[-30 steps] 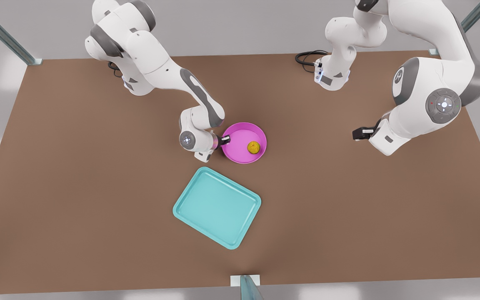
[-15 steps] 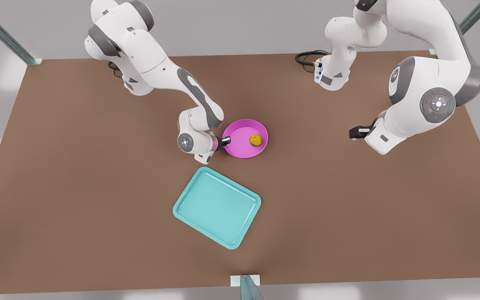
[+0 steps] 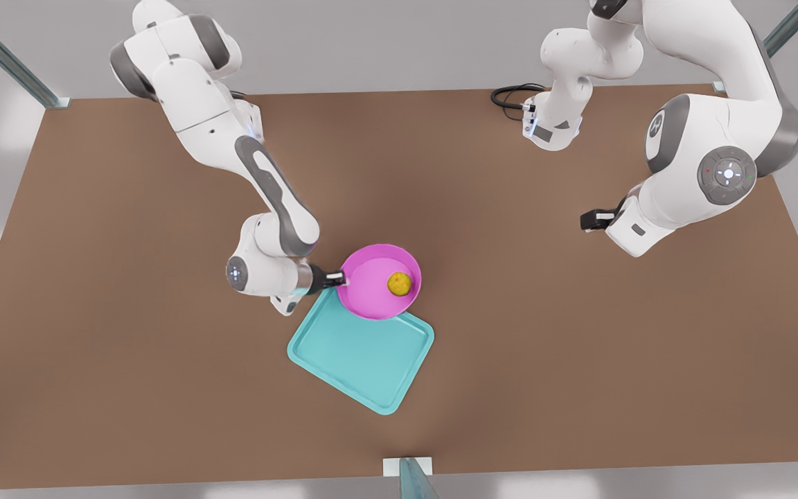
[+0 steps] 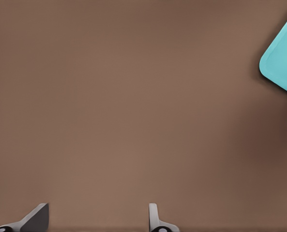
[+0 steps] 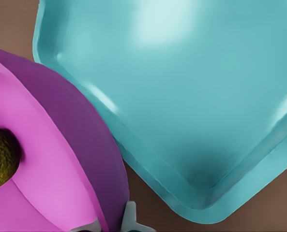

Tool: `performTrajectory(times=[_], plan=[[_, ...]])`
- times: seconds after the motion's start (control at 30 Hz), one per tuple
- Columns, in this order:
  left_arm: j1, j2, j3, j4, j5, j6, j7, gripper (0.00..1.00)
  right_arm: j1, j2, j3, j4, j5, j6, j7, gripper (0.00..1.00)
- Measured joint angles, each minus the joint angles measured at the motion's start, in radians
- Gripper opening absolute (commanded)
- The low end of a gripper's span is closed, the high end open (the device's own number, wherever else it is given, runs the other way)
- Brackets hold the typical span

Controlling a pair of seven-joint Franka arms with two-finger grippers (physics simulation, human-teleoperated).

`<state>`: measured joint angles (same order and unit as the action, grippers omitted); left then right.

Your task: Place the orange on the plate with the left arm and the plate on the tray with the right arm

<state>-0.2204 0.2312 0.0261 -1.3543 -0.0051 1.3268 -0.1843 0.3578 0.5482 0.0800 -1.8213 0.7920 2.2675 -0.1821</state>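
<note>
The magenta plate point(image 3: 368, 294) hangs in the air over the far corner of the teal tray point(image 3: 364, 360), tilted a little. My right gripper point(image 3: 339, 279) is shut on the plate's rim, on the side toward the front view's left. The orange point(image 3: 400, 283) rests inside the plate. The right wrist view shows the plate point(image 5: 61, 164), the orange point(image 5: 0, 157), the tray point(image 5: 191, 96) below, and my right gripper point(image 5: 109, 224) pinching the rim. My left gripper point(image 3: 594, 220) waits open above bare table at the front view's right; its fingers point(image 4: 155, 220) stand apart, with the tray's corner point(image 4: 283, 58) farther off.
A black cable point(image 3: 510, 93) lies at the table's back edge by an arm base. A metal post point(image 3: 409, 475) stands at the middle of the front edge. Bare brown table surrounds the tray.
My right gripper has carried the plate with the orange from the table's middle toward the front and the front view's left, over the tray's corner. The left arm barely moved.
</note>
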Motion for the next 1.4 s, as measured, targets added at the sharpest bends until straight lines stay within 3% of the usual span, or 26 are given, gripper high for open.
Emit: performTrajectory(times=[0.3,0.57,0.6,0.63,0.83,0.93,1.0,1.07,1.2,1.4], plan=[[-0.001,-0.002,0.000,0.000,0.000,-0.003,0.000,1.00,-0.105,0.164,-0.002,0.262,-0.002,-0.026,0.005,0.21],[-0.001,-0.003,0.000,0.001,0.000,-0.010,-0.001,1.00,-0.114,0.220,-0.003,0.294,-0.012,-0.029,0.009,0.21],[-0.001,-0.003,0.000,0.001,0.000,-0.010,0.000,1.00,-0.114,0.221,-0.003,0.292,-0.014,-0.030,0.009,0.29],[-0.001,-0.003,0.000,0.001,0.000,-0.010,0.000,1.00,-0.114,0.223,-0.002,0.292,-0.017,-0.030,0.012,1.00],[-0.001,-0.003,0.000,0.001,0.000,-0.010,-0.001,1.00,-0.119,0.211,-0.003,0.291,-0.024,-0.031,0.021,1.00],[-0.003,-0.004,0.000,0.001,0.000,-0.011,-0.001,1.00,-0.171,0.110,-0.031,0.282,-0.040,-0.069,0.026,1.00],[-0.005,-0.004,0.000,0.001,0.000,-0.012,-0.001,1.00,-0.242,-0.006,-0.072,0.254,-0.164,-0.157,0.029,1.00],[-0.005,-0.005,0.000,0.001,0.000,-0.013,-0.001,1.00,-0.332,-0.122,-0.086,0.258,-0.429,-0.291,0.031,1.00],[-0.017,-0.003,0.000,0.003,0.000,-0.014,-0.005,1.00,-0.395,-0.454,-0.102,0.255,-0.799,-0.514,0.034,1.00],[-0.028,0.009,0.000,0.011,-0.002,-0.034,-0.015,1.00,-0.423,-0.529,-0.102,0.253,-0.946,-0.707,0.035,1.00]])
